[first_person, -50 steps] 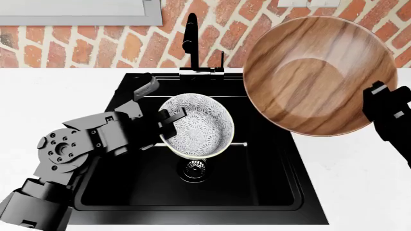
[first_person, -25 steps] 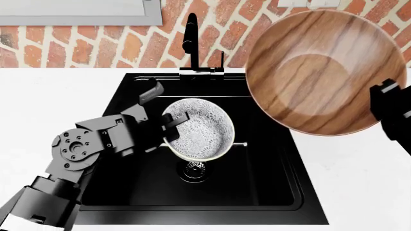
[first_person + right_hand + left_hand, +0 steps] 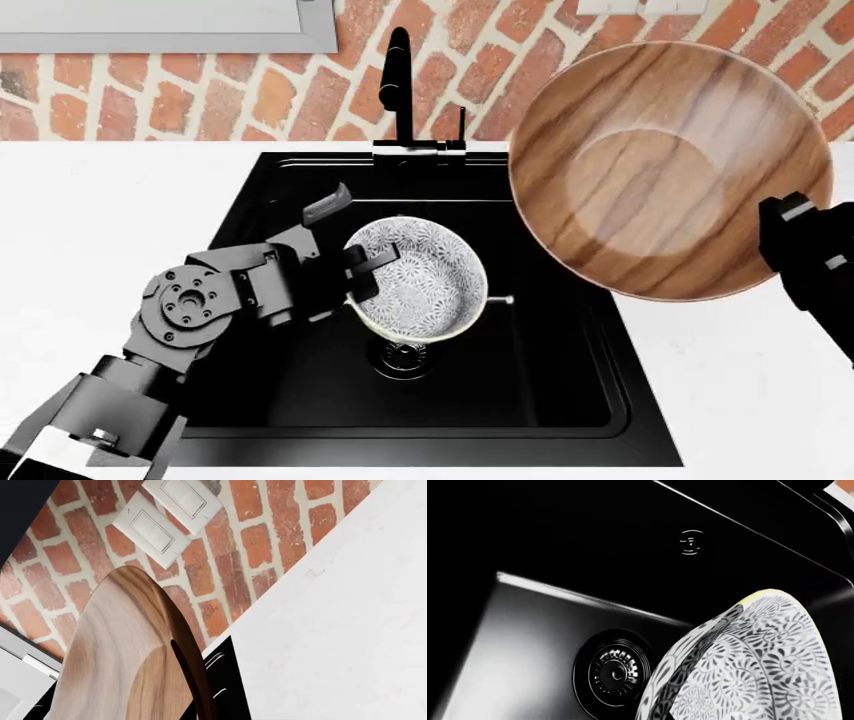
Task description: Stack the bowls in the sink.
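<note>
White bowl (image 3: 414,278) in left fingers (image 3: 358,262) over drain (image 3: 404,352) | wooden bowl (image 3: 667,165) in right fingers (image 3: 787,215) beside faucet (image 3: 396,85)

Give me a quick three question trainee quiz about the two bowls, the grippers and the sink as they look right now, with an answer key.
1. True or false: the wooden bowl rests on the sink floor.
2. Which gripper grips the floral white bowl? A) left gripper B) right gripper C) neither
3. Fill in: the floral white bowl hangs above the round metal ____.

Key:
1. False; the right gripper holds it up, tilted, over the basin's right rim and the countertop.
2. A.
3. Drain.
</note>
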{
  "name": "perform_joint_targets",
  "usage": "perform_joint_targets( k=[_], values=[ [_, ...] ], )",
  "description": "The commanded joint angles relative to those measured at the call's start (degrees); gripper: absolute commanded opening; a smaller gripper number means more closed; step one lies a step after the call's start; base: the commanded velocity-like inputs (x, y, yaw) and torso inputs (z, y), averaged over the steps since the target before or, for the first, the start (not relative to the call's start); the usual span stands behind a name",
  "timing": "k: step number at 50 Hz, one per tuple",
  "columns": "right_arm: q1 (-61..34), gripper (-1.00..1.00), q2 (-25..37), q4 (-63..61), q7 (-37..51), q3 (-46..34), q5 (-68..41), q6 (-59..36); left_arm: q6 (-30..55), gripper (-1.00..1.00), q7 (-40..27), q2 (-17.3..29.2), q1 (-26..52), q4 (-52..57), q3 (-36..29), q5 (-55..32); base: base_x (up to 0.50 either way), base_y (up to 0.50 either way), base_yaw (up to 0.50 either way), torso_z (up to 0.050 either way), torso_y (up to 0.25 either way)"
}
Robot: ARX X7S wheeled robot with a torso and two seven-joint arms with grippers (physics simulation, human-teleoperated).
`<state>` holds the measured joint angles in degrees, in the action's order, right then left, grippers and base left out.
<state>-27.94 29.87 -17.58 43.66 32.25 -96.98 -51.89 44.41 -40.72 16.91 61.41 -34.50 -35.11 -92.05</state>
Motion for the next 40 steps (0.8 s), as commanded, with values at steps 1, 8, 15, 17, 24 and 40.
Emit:
perform_joint_targets(
  k=[1,8,15,17,24,40],
  values=[
    [2.09,-1.0,-1.1,-0.5,-4.03,0.88,2.46,0.98,-0.76,-1.0,0.96,-0.96,0.71,-2.16,-0.63,0.84,0.0,0.0,0.0,0.0,0.0],
    [2.16,-1.0,-1.3,-0.69,-4.47,0.95,2.95,1.44,-1.02,-1.0,3.06,-2.2,1.45,-5.15,-1.8,2.12,0.0,0.0,0.0,0.0,0.0],
    [2.19,-1.0,-1.38,-0.69,-4.96,0.96,2.95,1.7,-1.58,-1.0,5.25,-3.14,2.02,-8.15,-3.03,3.68,0.0,0.0,0.0,0.001,0.001],
    [2.2,-1.0,-1.42,-0.72,-5.02,0.97,2.99,1.8,-1.67,-1.0,6.0,-3.56,2.19,-9.22,-3.44,4.11,0.0,0.0,0.0,0.0,0.0],
    [2.24,-1.0,-1.33,-0.65,-5.47,0.87,2.86,1.84,-2.51,-1.0,8.93,-5.0,2.97,-13.35,-4.73,5.74,0.0,0.0,0.0,0.0,0.0],
    [2.36,-1.0,-1.02,-0.69,-5.88,0.57,2.95,1.99,-4.35,-1.0,15.54,-8.01,5.3,-22.86,-7.41,9.11,0.0,0.0,0.0,0.0,0.001]
  ],
)
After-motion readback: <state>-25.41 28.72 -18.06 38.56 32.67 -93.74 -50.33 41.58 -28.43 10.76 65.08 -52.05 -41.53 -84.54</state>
